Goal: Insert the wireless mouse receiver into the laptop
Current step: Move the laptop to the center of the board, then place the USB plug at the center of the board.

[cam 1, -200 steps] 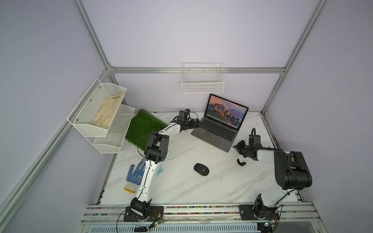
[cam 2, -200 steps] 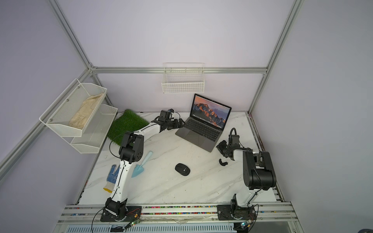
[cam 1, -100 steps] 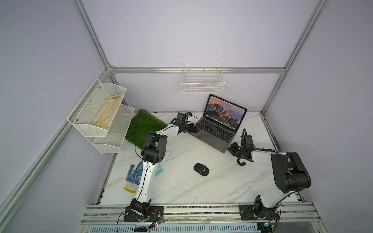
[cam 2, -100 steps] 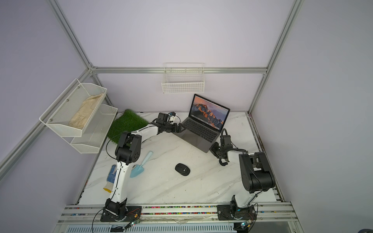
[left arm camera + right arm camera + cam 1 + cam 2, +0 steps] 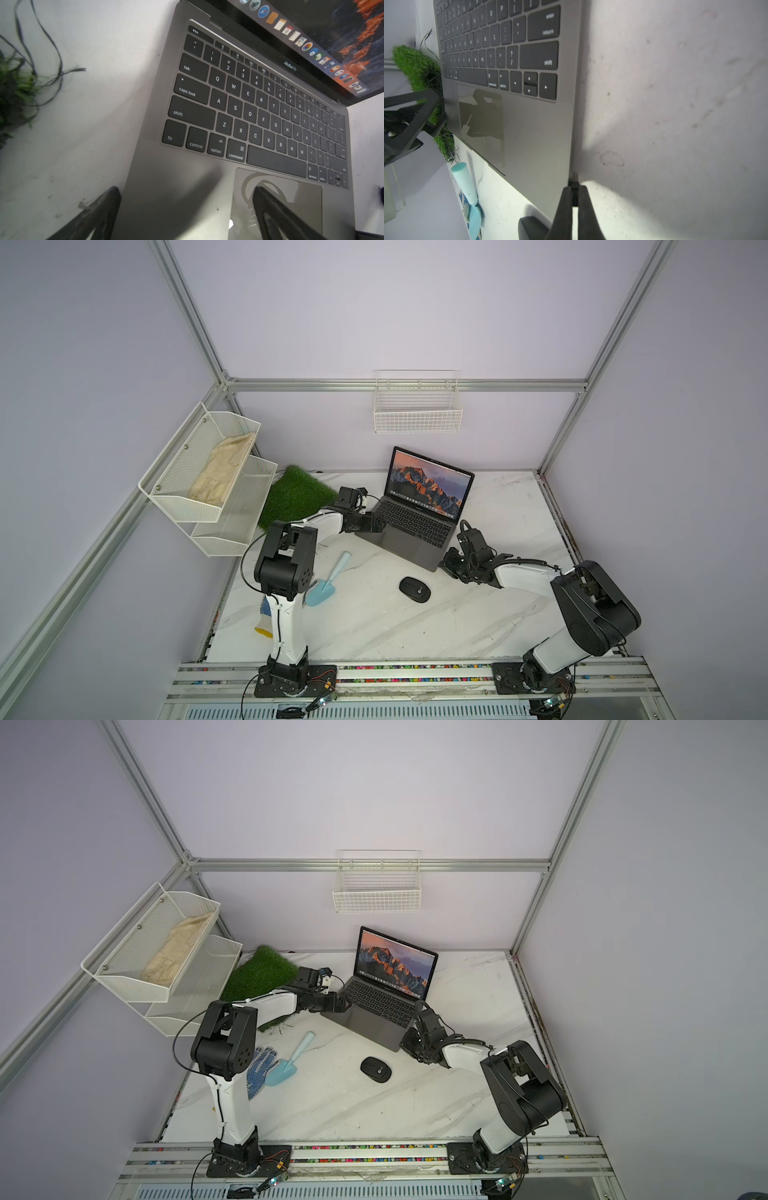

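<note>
We're at insertion: right claw pinching receiver at laptop right edge, left claw spread at its left. Next: find port, push.

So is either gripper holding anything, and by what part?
Right gripper: jaws shut on the wireless mouse receiver by its black body, metal plug free, next to the laptop. Left gripper open, holding nothing.

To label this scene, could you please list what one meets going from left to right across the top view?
From the left: white mesh shelf → blue trowel → black mouse → right gripper. The grass mat and laptop overlap these, so they are left out.
</note>
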Controlling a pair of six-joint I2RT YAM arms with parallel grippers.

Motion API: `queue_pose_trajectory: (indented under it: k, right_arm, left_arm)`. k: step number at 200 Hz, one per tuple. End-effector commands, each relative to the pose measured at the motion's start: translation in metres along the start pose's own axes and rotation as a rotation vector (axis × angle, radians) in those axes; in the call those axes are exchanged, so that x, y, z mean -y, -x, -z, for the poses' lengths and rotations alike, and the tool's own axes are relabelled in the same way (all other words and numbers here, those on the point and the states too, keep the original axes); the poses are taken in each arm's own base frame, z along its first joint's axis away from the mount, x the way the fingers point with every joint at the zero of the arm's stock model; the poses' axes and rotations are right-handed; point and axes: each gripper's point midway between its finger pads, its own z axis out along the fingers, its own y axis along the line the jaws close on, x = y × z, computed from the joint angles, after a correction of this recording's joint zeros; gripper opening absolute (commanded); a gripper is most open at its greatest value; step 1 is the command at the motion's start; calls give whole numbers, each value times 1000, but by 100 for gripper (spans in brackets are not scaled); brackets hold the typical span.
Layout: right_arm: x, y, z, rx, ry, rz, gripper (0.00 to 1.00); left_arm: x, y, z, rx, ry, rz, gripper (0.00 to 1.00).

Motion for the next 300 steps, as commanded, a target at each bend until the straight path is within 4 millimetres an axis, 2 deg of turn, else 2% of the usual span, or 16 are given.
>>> queue_pose_trajectory:
  k: [1, 28, 42, 59, 83, 129, 159, 181, 201, 240, 256, 300]
  right_arm:
    - [-2, 15, 22, 95, 17, -49, 0]
    - [43, 52, 46, 170, -33, -113, 0]
    - [54, 70, 53, 202, -62, -84, 0]
    - [53, 89, 61, 228, -41, -72, 0]
    - [49, 105, 54, 222, -24, -29, 0]
    - [39, 123, 31, 220, 14, -23, 0]
    - [40, 131, 24, 256, 31, -97, 0]
    - [41, 124, 19, 233, 57, -137, 0]
    - [48, 121, 21, 246, 48, -158, 0]
    - [72, 110, 15, 229, -32, -170, 0]
    - [81, 107, 12, 227, -67, -168, 0]
    - [103, 98, 7, 191, -171, -160, 19]
  left_arm:
    - [-4, -22, -13, -94, -4, 75, 100]
    - [3, -2, -32, -83, -55, 73, 100]
    - [8, 9, -45, -84, -99, 69, 100]
    - [16, 20, -59, -79, -148, 61, 100]
    - [29, 33, -74, -72, -208, 45, 100]
    - [74, 54, -103, -56, -352, -30, 100]
    - [101, 75, -111, -16, -408, -69, 100]
    - [115, 85, -105, -5, -464, -80, 100]
    - [106, 93, -90, 11, -386, -80, 100]
    - [87, 117, -31, 117, -243, -76, 100]
    - [84, 116, -18, 131, -215, -74, 100]
    - [77, 102, -2, 121, -169, -68, 100]
